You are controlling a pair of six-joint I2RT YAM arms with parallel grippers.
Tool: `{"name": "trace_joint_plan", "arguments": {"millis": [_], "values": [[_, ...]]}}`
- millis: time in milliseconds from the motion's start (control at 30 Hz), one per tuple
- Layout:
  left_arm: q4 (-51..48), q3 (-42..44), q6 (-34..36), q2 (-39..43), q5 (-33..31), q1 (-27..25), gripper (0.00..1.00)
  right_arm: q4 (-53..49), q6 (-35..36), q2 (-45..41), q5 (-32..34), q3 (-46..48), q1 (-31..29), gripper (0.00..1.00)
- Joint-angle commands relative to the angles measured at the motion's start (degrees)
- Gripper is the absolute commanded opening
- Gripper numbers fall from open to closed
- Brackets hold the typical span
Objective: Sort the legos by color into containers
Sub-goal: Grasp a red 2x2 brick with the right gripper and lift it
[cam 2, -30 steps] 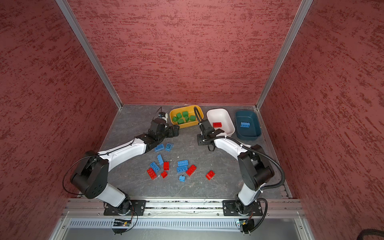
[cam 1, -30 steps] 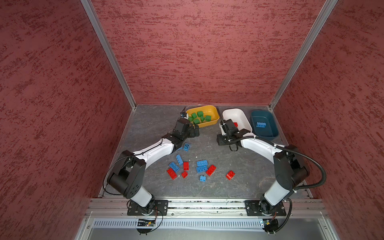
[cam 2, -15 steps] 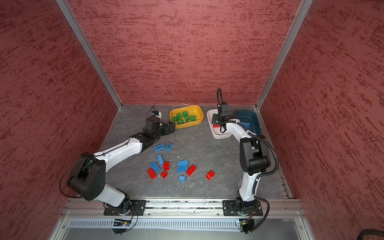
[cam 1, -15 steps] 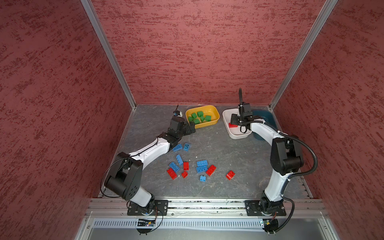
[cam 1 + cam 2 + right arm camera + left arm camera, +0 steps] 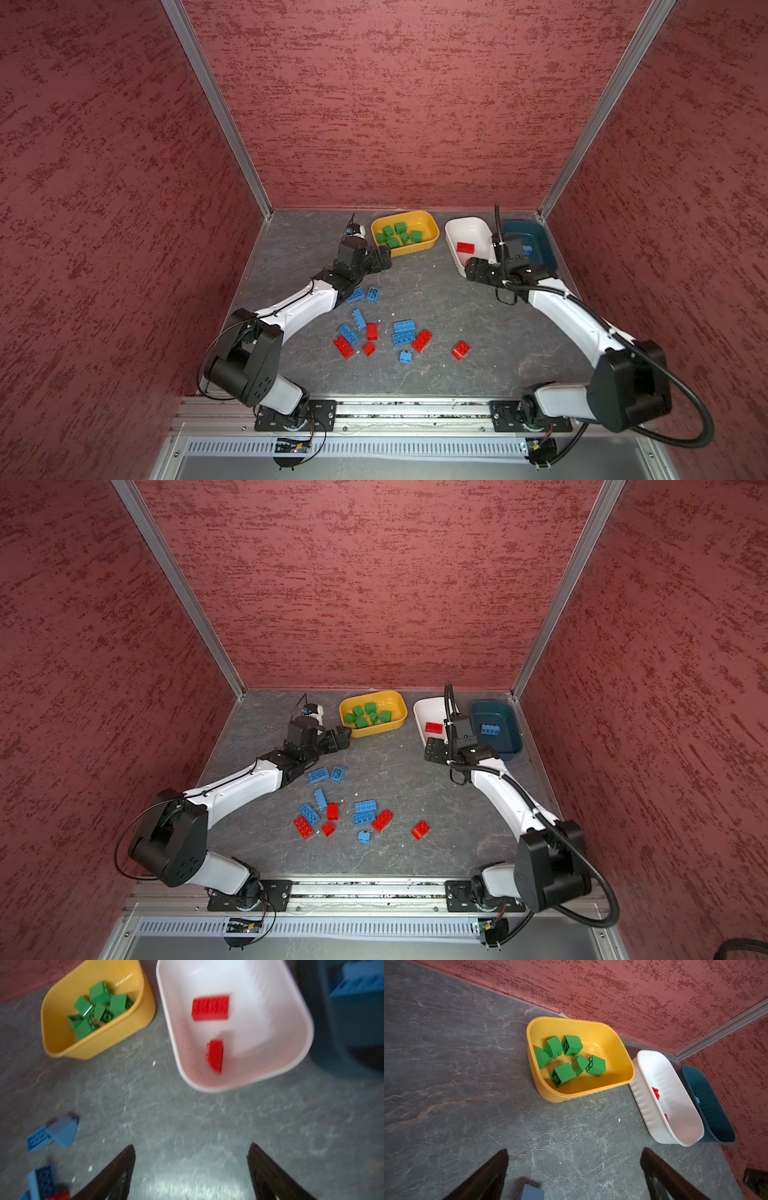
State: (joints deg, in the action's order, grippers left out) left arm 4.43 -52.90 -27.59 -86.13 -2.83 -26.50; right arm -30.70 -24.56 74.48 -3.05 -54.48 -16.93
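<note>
Red legos (image 5: 465,247), two, lie in the white tub (image 5: 469,228); green legos (image 5: 400,227) sit in the yellow tub (image 5: 415,250) left of it, a blue lego (image 5: 490,729) in the teal tub (image 5: 506,738) right of it, loose legos (image 5: 404,326) on the counter (image 5: 457,299) before it. Left hand (image 5: 574,1153) and right hand (image 5: 191,1147) gape wide, empty.

Nothing here for you to read, no text, no label, no brand, no number, no sign in any view.
</note>
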Motion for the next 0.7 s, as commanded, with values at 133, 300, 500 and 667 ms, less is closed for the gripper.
{"name": "trace_joint_plan", "arguments": {"millis": [133,300,500,667], "values": [[5.97,3.55,-1.44,1.54,3.69,0.09,0.99,-9.74,-21.04,-11.25,1.01,10.93,-11.59,0.87],[7.81,5.94,-1.49,1.77,5.72,-0.22,0.99,-10.89,-32.71,-17.85,-1.33,18.49,-18.18,0.88],[10.23,8.15,-2.39,1.91,6.0,-0.14,0.99,-9.91,-37.42,-17.16,-8.37,23.02,-23.67,0.89],[9.38,7.87,-2.64,1.42,5.5,-0.08,0.99,-6.95,-37.99,-13.16,-8.95,22.93,-25.93,0.89]]}}
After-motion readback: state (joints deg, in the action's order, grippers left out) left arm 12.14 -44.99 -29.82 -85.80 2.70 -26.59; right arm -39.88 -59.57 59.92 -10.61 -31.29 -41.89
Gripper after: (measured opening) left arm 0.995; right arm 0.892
